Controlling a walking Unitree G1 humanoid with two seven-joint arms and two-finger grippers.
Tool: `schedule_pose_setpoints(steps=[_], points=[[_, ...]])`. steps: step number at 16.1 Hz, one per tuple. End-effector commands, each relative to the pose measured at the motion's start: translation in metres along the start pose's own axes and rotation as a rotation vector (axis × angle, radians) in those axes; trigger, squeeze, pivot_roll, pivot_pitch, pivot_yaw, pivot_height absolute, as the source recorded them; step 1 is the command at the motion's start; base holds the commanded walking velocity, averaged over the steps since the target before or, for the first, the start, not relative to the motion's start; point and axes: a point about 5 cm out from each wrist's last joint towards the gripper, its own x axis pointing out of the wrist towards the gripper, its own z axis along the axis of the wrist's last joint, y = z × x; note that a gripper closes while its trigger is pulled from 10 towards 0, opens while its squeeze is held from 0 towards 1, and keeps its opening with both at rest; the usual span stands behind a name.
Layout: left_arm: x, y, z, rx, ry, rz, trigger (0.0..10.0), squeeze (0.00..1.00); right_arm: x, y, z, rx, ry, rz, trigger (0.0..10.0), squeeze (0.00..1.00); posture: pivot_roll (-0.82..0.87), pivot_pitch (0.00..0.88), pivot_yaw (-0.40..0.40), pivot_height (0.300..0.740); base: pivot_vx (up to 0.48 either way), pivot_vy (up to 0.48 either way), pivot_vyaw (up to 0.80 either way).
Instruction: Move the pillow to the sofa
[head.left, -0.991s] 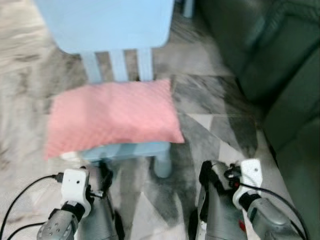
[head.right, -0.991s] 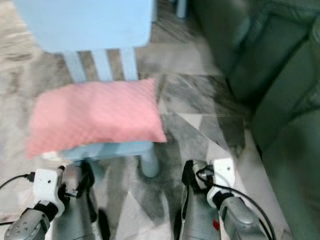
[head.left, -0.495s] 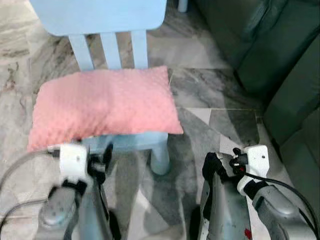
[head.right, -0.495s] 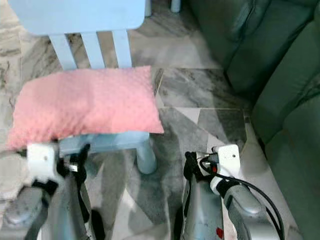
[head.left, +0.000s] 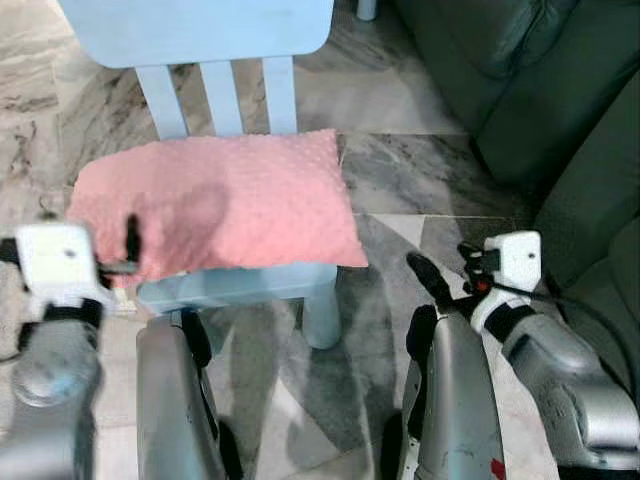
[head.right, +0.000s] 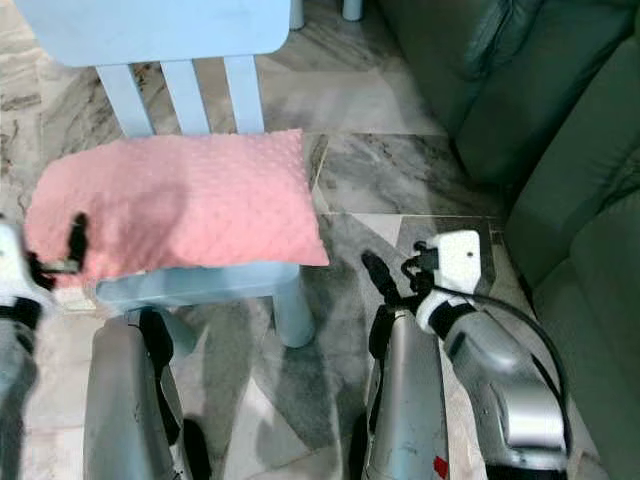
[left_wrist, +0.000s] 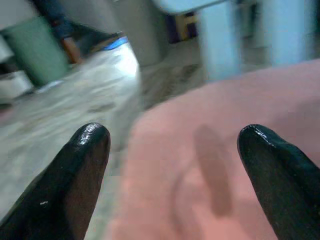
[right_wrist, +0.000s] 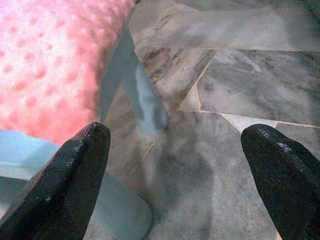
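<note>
The pillow (head.left: 215, 215) lies flat across the seat of the blue chair (head.left: 240, 285), overhanging it on both sides, so each end is free to be taken. The left gripper (left_wrist: 175, 165), fingers wide apart, is raised at the pillow's left end, apparently lining up to pinch that edge, though blur hides any contact. The right gripper (right_wrist: 180, 175), also spread wide, hangs lower over the floor (right_wrist: 260, 65) beside the chair's leg. The sofa (head.left: 560, 120) waits to the right.
</note>
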Motion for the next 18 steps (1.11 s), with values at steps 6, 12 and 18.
schedule_pose_setpoints(steps=[6,12,18], points=[[0.053,0.065,-0.022,-0.162,0.168,0.225,10.0,0.00,0.046,-0.004,0.043,0.163,-0.057,0.219,10.0,0.00,0.05,0.220,-0.018,0.345,0.000,0.000,0.00],[0.090,0.073,-0.028,-0.575,0.194,0.206,10.0,0.00,0.087,0.005,0.082,0.107,-0.114,0.359,10.0,0.00,0.05,0.247,-0.030,0.345,0.000,0.000,0.00],[0.107,0.064,-0.041,-0.831,0.404,0.079,10.0,0.00,0.097,0.012,0.097,0.107,-0.131,0.458,10.0,0.00,0.03,0.269,-0.028,0.345,0.000,0.000,0.00]])
